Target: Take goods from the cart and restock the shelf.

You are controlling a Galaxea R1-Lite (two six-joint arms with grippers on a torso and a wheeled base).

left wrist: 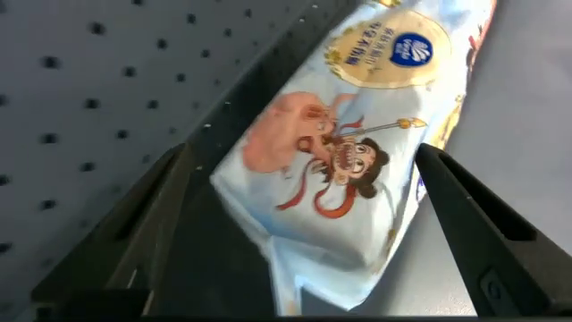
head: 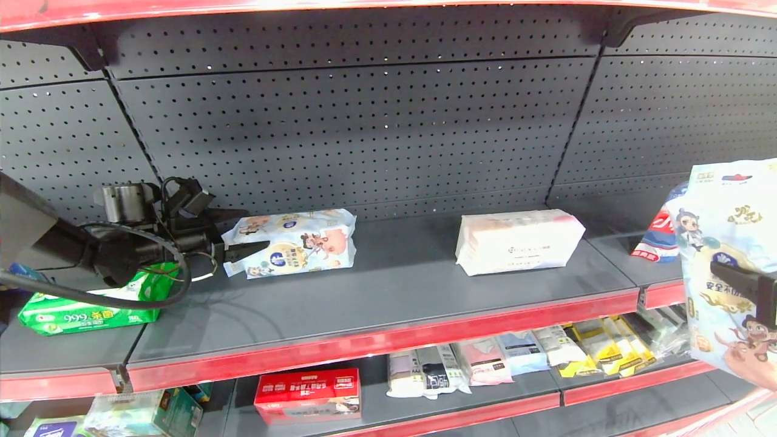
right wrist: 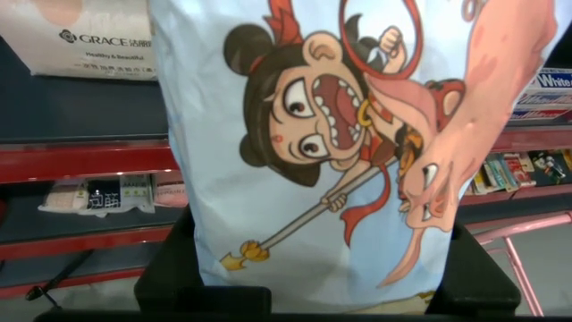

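A cartoon-printed wipes pack [head: 294, 241] lies flat on the grey shelf board [head: 400, 285], near the pegboard back. My left gripper [head: 249, 230] is at the pack's left end, open, one finger on each side of it. In the left wrist view the pack [left wrist: 331, 161] sits between the spread fingers [left wrist: 465, 224] of the left gripper [left wrist: 304, 152] with a gap on the left side only. A second cartoon pack [head: 731, 243] hangs upright in front of the shelf at the far right, with my right gripper [head: 737, 276] shut on it. Seen from the right wrist, the gripper [right wrist: 326, 264] clamps this pack [right wrist: 331, 134] low down.
A white tissue pack [head: 519, 241] lies mid-right on the same board. A green wipes pack [head: 91, 306] sits on the left section and a red-and-blue pack [head: 658, 233] on the right one. The lower shelf holds a red box [head: 308, 394] and several flat packets [head: 516, 358].
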